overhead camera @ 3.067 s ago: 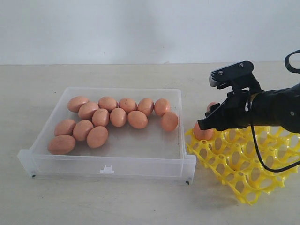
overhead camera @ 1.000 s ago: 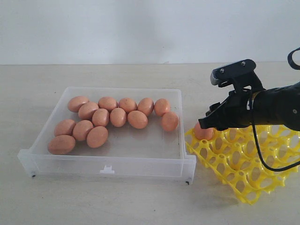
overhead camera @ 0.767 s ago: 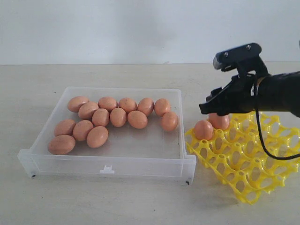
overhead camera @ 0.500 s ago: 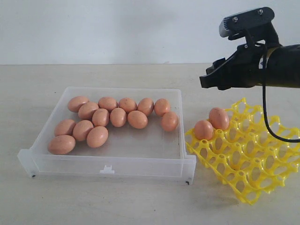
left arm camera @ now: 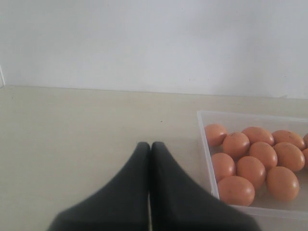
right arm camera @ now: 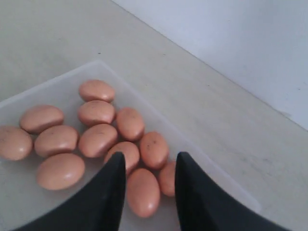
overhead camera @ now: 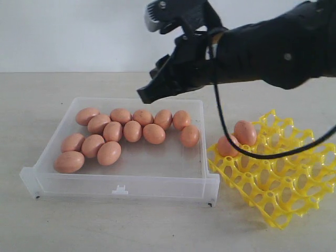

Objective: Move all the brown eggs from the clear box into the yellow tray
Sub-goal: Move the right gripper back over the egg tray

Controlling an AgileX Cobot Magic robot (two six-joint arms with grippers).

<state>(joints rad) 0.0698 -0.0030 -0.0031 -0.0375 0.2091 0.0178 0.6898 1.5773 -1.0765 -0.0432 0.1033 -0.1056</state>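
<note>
Looping black cable (overhead camera: 216,100) partly hiding one yellow tray (overhead camera: 273,200) egg (overhead camera: 223,147)

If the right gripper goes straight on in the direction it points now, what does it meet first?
Probably one of the brown eggs in the clear box: the right gripper frames it between open jaws in the wrist view. Depth is unclear.

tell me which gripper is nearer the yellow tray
Right. The right gripper hovers over the clear box beside the yellow tray; the left gripper sits outside the box, no tray in its view.
</note>
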